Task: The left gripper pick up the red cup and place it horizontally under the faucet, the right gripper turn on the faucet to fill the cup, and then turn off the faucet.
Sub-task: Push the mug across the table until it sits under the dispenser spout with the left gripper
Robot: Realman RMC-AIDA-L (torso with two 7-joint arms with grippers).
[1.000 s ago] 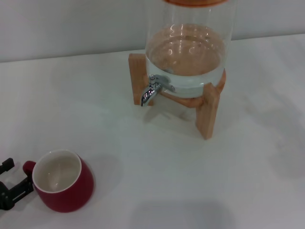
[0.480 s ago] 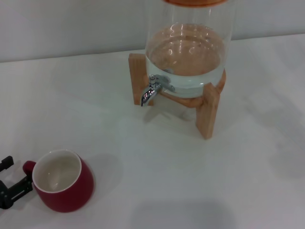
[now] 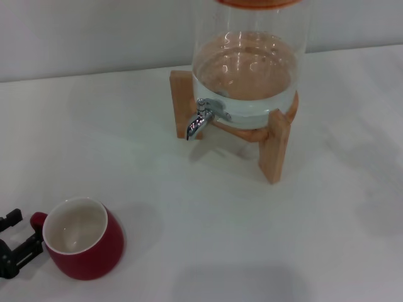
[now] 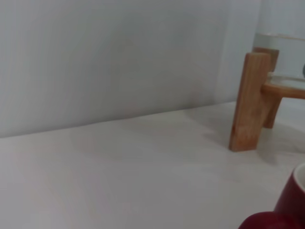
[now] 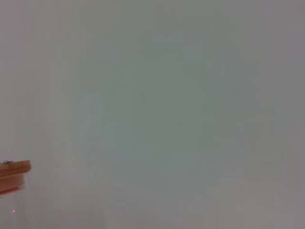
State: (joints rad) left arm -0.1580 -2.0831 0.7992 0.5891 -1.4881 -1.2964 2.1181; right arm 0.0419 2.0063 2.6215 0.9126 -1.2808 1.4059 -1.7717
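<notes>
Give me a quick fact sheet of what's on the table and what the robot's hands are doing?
cup: red, upright on the table, empty
left gripper: open, at the cup's handle, not yet closed on it
right gripper: out of view
faucet: no water running, nothing beneath it
dispenser: glass, partly filled, on a wooden stand

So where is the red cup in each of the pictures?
Head view: the red cup stands at the bottom left, beside the left gripper.
Left wrist view: only its red edge shows, bottom right corner.
Right wrist view: not in it.
Shared landmark: the wooden stand appears in the head and left wrist views.
</notes>
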